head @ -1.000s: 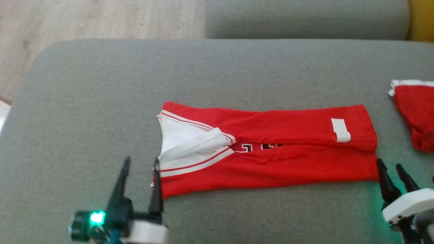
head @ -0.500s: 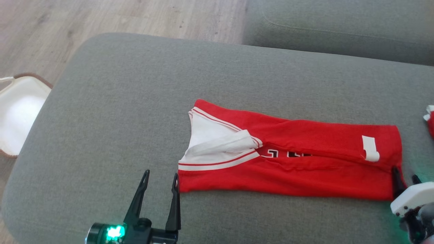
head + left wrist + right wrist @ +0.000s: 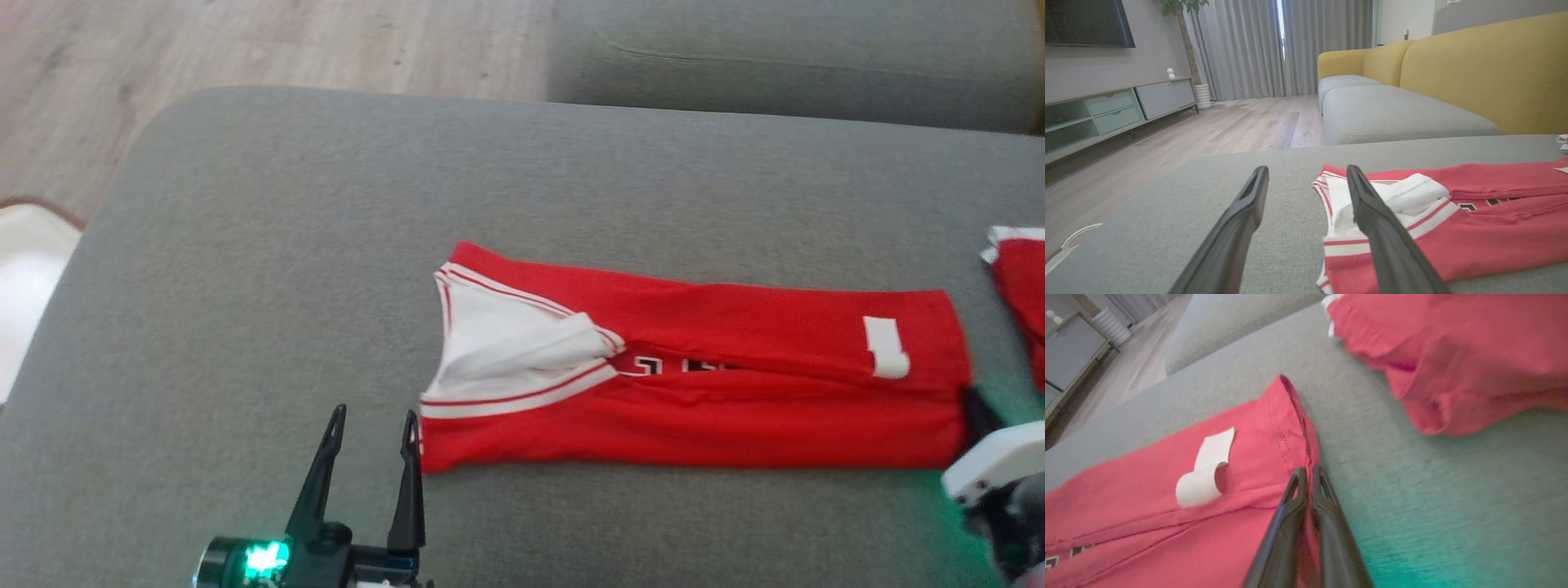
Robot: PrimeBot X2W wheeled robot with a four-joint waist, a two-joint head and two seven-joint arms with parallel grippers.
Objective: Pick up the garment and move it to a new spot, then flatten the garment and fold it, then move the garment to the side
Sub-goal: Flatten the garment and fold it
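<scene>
Grey upholstery of a broad sofa cushion (image 3: 326,245) carries the work, with pale wooden floor (image 3: 245,41) beyond its rounded far-left corner and, in the left wrist view, a yellow sofa back (image 3: 1474,69) and long grey curtains (image 3: 1249,45) behind. On the cushion lies the garment (image 3: 735,416), a red jersey with white and red striped trim, folded lengthwise into a long strip that runs left to right across the middle. Its white-lined neck end points left, and part of a black and white number shows in the gap between the two folded-in sides. A small white tag (image 3: 886,347) curls up near its right end. The left gripper (image 3: 374,412) sits just beside the strip's near-left corner, jaws standing wide apart with nothing between them; whether its inner finger touches the cloth I cannot tell. The right gripper (image 3: 1309,471) is at the strip's right end, jaws pressed together on the garment's hem, red cloth showing between the two fingers. A second red garment (image 3: 1020,286) lies crumpled further right, apart from the first.
</scene>
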